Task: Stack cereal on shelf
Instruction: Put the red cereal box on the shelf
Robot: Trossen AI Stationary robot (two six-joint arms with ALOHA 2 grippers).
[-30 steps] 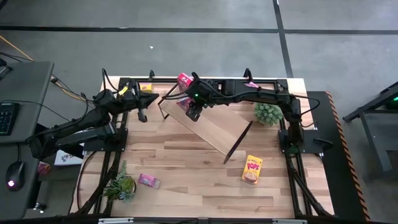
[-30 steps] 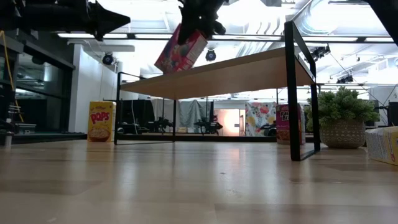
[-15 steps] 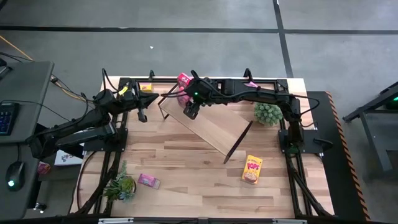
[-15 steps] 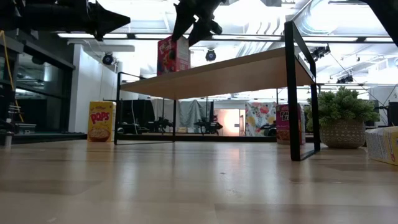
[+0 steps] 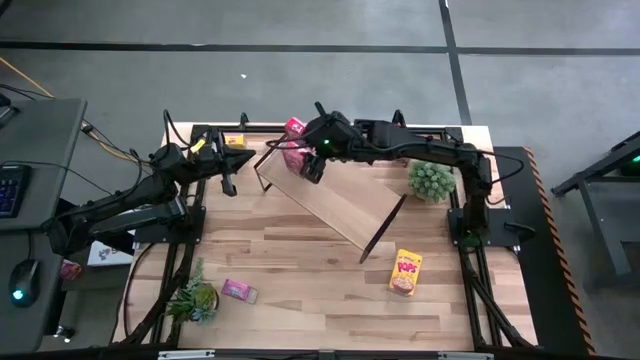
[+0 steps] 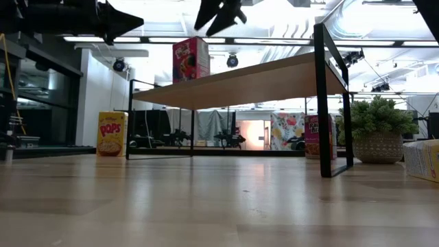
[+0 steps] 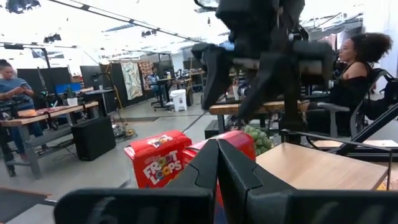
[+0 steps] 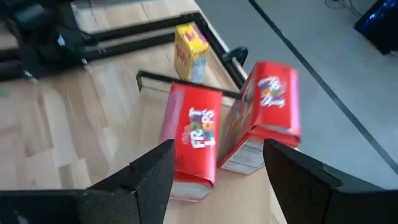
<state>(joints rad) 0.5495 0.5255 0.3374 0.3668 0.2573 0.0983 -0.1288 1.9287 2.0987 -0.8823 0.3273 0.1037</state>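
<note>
Cereal boxes (image 5: 294, 140) crowd shelf (image 5: 335, 205) end

Open-plan robotics lab/workshop: grey taped floor (image 5: 330, 70), exposed ceiling ducts (image 6: 288, 31), workbenches (image 7: 46, 115) with seated people (image 7: 357, 68), keyboard desk (image 5: 25, 150) beside rig.

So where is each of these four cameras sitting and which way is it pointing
High view: overhead, straight down on table, both arms, shelf.
Low view: tabletop level, looking across under the shelf; right gripper hangs open above a red Froot Loops box.
Left wrist view: past the shut left gripper toward Froot Loops boxes and the right arm.
Right wrist view: down between open fingers at two Froot Loops boxes.
All four share the boxes on the shelf.
</note>
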